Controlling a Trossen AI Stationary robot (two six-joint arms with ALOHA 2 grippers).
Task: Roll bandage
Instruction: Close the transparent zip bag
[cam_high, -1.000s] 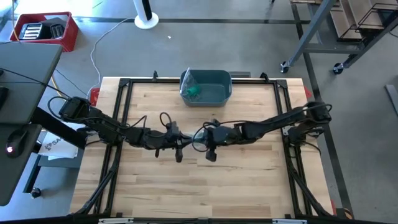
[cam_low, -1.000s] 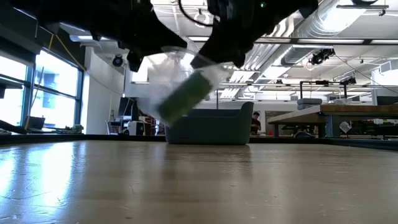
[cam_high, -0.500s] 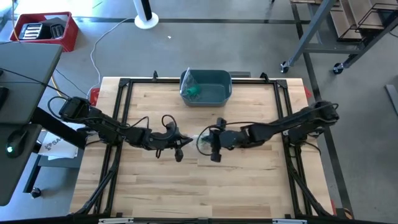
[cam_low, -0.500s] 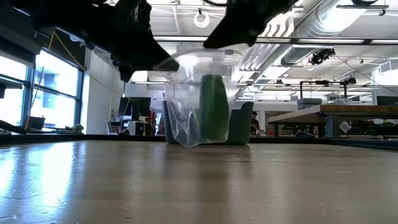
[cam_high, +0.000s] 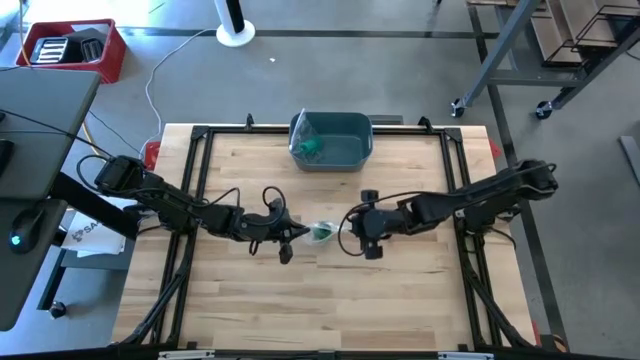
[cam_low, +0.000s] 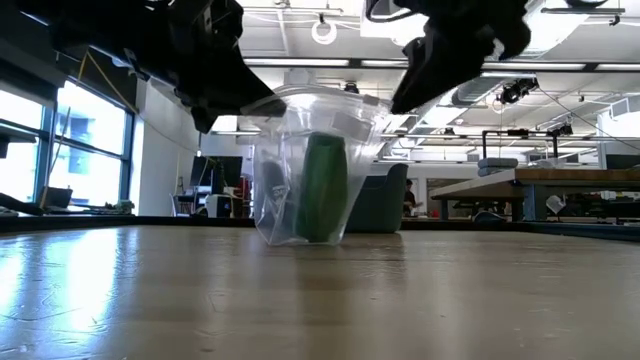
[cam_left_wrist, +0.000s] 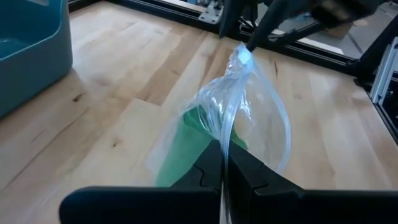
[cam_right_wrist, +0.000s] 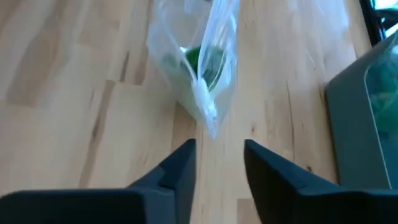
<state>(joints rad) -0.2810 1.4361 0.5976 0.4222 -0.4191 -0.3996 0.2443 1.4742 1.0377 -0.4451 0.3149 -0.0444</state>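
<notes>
A clear plastic bag (cam_high: 322, 232) with a green bandage roll (cam_low: 325, 190) inside stands at the table's middle, its bottom on the wood. My left gripper (cam_left_wrist: 224, 149) is shut on the bag's top from the left side. My right gripper (cam_right_wrist: 217, 149) stands open just right of the bag. The bag's free top corner (cam_right_wrist: 208, 118) lies ahead of its fingers, not between them. In the low view the left gripper (cam_low: 250, 100) and the right gripper (cam_low: 410, 90) flank the bag's mouth (cam_low: 320, 100). My left gripper pinches the bag's top edge (cam_left_wrist: 226, 127) between its two fingers. It comes slanting down from the table's left side. The bag hangs slack below the hold with its bottom (cam_low: 300, 238) on the table, and the roll stands upright inside.
A teal bin (cam_high: 345, 152) holding something green stands at the far middle of the table. Black frame rails (cam_high: 195, 190) run along the table's left and right sides. Bare wood lies toward the near edge.
My right gripper has opened, let go of the bag's top and drawn back toward the table's right edge. The bag, earlier held tilted and clear of the table between both grippers, has swung upright and settled with its bottom on the wood.
</notes>
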